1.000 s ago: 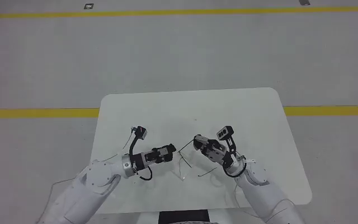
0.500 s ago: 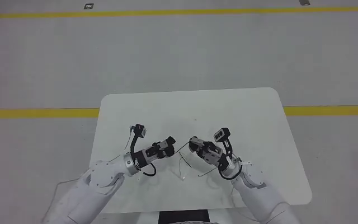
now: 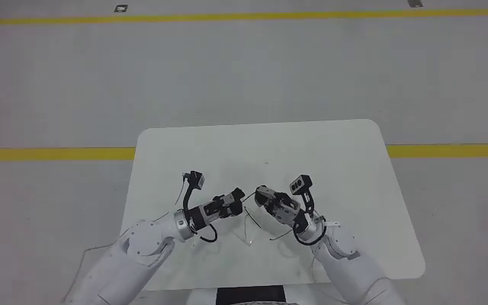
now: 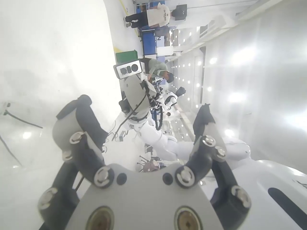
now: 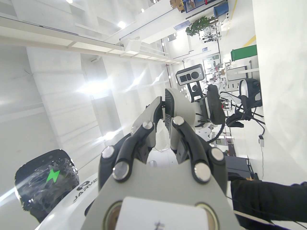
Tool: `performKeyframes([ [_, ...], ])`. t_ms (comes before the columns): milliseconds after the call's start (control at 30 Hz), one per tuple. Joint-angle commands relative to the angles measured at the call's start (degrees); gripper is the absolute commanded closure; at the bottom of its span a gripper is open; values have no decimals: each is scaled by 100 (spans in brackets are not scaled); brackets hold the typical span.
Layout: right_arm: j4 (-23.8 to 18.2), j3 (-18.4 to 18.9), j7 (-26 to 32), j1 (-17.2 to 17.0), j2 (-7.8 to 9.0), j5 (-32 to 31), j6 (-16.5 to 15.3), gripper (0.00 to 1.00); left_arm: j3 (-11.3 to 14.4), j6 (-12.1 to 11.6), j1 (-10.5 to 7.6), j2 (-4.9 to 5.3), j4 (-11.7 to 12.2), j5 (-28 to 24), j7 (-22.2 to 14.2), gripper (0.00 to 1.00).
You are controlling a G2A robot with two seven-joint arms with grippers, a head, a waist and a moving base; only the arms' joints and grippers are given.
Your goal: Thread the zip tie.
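Lot: zip-tie threading set on white table (image 3: 343, 152).

1. Nearest the front edge: two spare ties (image 3: 282, 235), thin dark strips lying flat on the tabletop, apart from each other and from both grippers. One sits just below the gap between the grippers, the other lies closer to the right arm.

2. Left gripper (image 3: 235, 199): hangs over the middle of the table, tip turned toward the right gripper. Stands wide apart at the fingers (image 4: 79, 120), dark pads facing across a broad gap. Holds nothing between them.

3. Right gripper (image 3: 260, 194): faces the left gripper, near it but not touching. Fingers (image 5: 170, 106) drawn close together, with a narrow slit between the ribbed pads.

4. Zip tie (image 3: 248, 197): thin, dark, nearly straight strip. Juts from the tip of the right gripper and slants toward the left gripper, raised off the tabletop. Spans most of the gap between the two. Too fine in the top view to tell head from tail, or to see whether its free end touches the left pads.

5. Beyond: the far half of the table, then grey floor with yellow lines (image 3: 69, 153).
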Motion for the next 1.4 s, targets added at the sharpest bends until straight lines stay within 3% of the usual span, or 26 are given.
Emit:
performKeyframes([
  [0, -10, -36, -120, -12, -16, -10, 7, 100, 47, -13, -6, -8, 14, -19, -48, 0],
  [233, -20, -49, -152, -11, -22, -26, 5, 100, 51, 13, -29, -9, 37, -14, -85, 0],
  [500, -126, -111, -302, -39, -42, -253, 37, 100, 164, -50, -34, -53, 57, 51, 161, 0],
  [667, -149, -78, -406, -39, -35, -632, -34, 100, 140, -50, -21, -63, 51, 94, 167, 0],
  [733, -183, -70, -452, -60, -32, -763, -56, 100, 119, -50, 4, -66, 39, 103, 171, 5],
  [767, -197, -63, -470, -67, -31, -817, -72, 100, 111, -50, 12, -67, 32, 103, 169, 13],
  [800, -208, -54, -489, -70, -27, -915, -84, 100, 103, -50, 20, -69, 27, 106, 166, 27],
  [900, -275, -32, -581, -107, -23, -1096, -90, 100, 81, -50, 34, -75, 13, 140, 143, 31],
  [1033, -318, -12, -670, -142, -25, -1248, -90, 100, 70, -50, 45, -85, -8, 166, 102, 51],
  [1367, -395, 57, -767, -182, -38, -1497, -90, 100, 67, -50, 51, -127, 2, 178, 50, 55],
])
